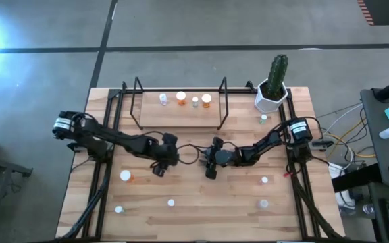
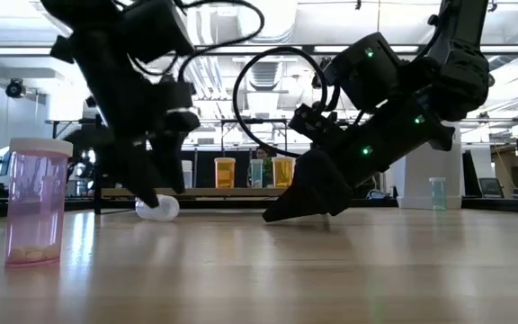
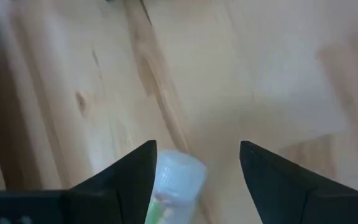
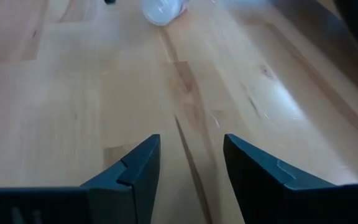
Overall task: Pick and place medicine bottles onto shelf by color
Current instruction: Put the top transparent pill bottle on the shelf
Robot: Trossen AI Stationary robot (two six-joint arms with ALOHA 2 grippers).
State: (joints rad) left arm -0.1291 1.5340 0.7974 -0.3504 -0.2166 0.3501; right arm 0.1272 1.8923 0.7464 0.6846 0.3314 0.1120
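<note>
Both arms meet mid-bench. The left end effector [image 1: 158,170] has its jaws spread wide, and a clear white-capped bottle [image 3: 169,186] is lying on its side between them, loose on the wood, nothing pinching it. The right end effector [image 1: 210,173] is roughly half open with only bare bench [image 4: 55,106] between its fingers. The shelf [image 1: 181,115] sits at 12 o'clock with four bottles on it, including two orange bottles [image 1: 180,98]. A pink bottle [image 2: 34,200] stands nearest the low camera.

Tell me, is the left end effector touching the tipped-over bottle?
Cannot tell. The left wrist view shows the bottle right beside one finger of the open left end effector, with no clear gap or contact.
</note>
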